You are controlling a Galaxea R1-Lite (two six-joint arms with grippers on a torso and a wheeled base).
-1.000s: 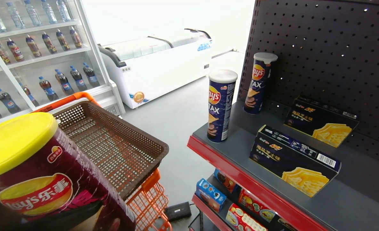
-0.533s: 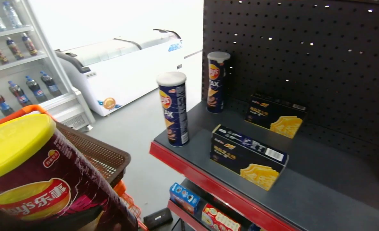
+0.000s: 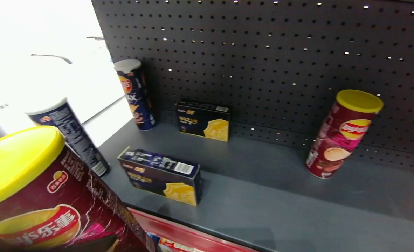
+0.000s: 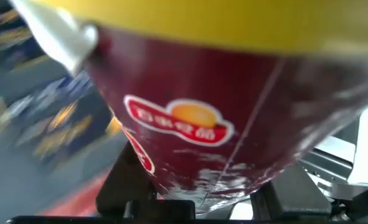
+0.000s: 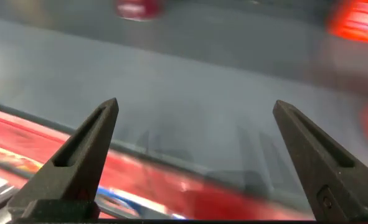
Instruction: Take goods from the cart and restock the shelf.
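Left gripper is clamped on the held can, a red tube with a yellow lid. The fingers are mostly hidden behind the can, so I'm judging the grip from how it sits in the wrist view. The can is in the air at the front-left corner of the shelf, lid up and leaning a bit, and it looks short of the red front lip.

Right gripper is spread wide with nothing in it, hovering over the shelf's front edge.

What the next move turns on:
- Free deck lies ahead and to the right of the held can, between the front box and the shelved red can (same product, standing by the pegboard).
- The long axis is already near vertical, so I'd expect a translate and set-down with no reorientation.
- The left arm has the load, so it's the only one that matters here. The right is nearer the open deck but has nothing to place.

Risks: the near blue can stands just beside the held can, and the front box sits in the direct path. Going in low could clip either one. The far blue can and back box are well clear.
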